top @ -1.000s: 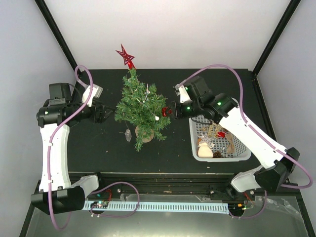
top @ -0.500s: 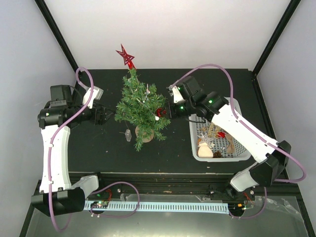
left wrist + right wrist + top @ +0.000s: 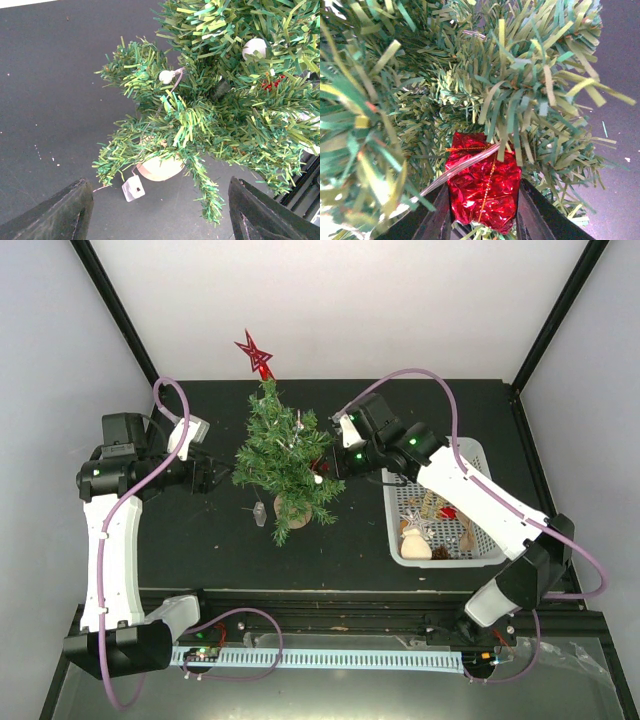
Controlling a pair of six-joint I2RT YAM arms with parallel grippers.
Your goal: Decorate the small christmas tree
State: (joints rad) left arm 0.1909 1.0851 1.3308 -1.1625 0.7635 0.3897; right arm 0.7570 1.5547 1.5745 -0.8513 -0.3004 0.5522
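small christmas tree (image 3: 285, 455) upright, star (image 3: 255, 353) up top. right fingers (image 3: 437, 217) pinch red foil gift ornament (image 3: 482, 187), left fingers (image 3: 55, 217) wide open, empty

Rises on the left from the near base, bends sharply at the elbow and lays the forearm out rightward, with the left gripper (image 3: 208, 478) spread wide, its fingers (image 3: 60, 215) well apart and touching nothing. Stretches on the right in a long diagonal up from the near base, wrist pointed leftward, with the right gripper (image 3: 331, 467) closed on a red foil parcel (image 3: 482, 192), pinched between the two fingers (image 3: 532, 215), one against each side.
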